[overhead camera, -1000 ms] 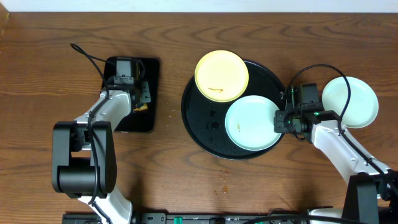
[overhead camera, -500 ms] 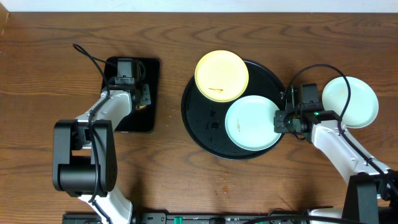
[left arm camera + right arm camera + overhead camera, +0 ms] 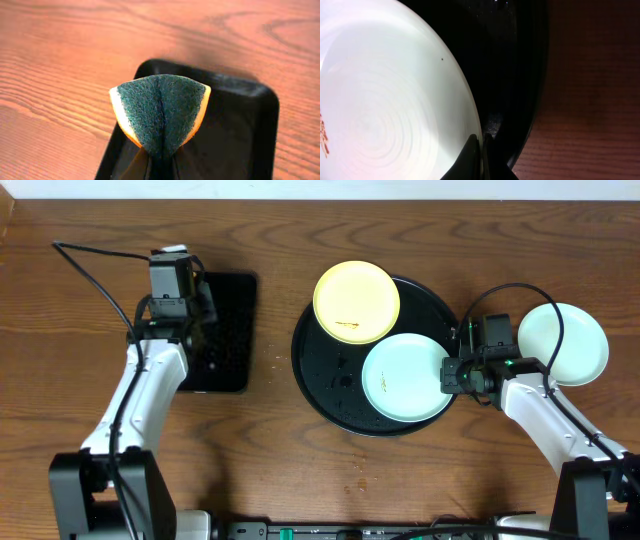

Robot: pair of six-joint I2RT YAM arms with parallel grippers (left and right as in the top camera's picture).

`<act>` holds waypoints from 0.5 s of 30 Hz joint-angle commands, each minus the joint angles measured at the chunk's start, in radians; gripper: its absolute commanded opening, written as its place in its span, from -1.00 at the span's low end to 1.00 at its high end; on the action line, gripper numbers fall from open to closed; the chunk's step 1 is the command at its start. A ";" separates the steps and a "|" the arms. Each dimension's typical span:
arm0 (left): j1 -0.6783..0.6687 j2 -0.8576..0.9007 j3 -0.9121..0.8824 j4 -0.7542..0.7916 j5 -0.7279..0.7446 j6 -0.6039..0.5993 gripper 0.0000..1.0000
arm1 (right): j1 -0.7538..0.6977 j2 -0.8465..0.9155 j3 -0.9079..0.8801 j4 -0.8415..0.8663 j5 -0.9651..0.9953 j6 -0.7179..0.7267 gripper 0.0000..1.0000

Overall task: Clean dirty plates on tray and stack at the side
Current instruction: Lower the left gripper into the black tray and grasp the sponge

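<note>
A folded sponge [image 3: 160, 112], green scrub face out with yellow edges, is pinched in my left gripper [image 3: 160, 162], which is shut on it and hangs over the small rectangular black tray [image 3: 235, 125]. On the round black tray [image 3: 325, 365] lie a pale yellow plate [image 3: 356, 301] with a brown smear and a mint-white plate [image 3: 405, 377] with small brown marks. My right gripper [image 3: 447, 375] is shut on that mint plate's right rim [image 3: 470, 115], one finger above and one below. A third, pale plate [image 3: 563, 344] rests on the table right of the tray.
The rectangular black tray [image 3: 225, 330] sits on the wooden table left of the round tray. A black cable [image 3: 100, 255] loops out behind the left arm. The round tray's rim [image 3: 535, 75] runs close beside my right fingers.
My left gripper has shut on the sponge and lifted it off the rectangular tray, with the wrist swinging left and toward the back. The right arm and the plates have not moved.
</note>
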 commanded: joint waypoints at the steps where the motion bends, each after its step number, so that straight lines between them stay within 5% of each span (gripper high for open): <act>1: 0.003 -0.018 0.024 -0.002 -0.022 0.013 -0.85 | 0.010 0.001 -0.006 -0.002 -0.004 0.008 -0.97; 15: 0.002 -0.021 0.023 -0.126 0.006 -0.037 -0.85 | 0.010 0.001 -0.006 -0.001 -0.004 0.008 -0.97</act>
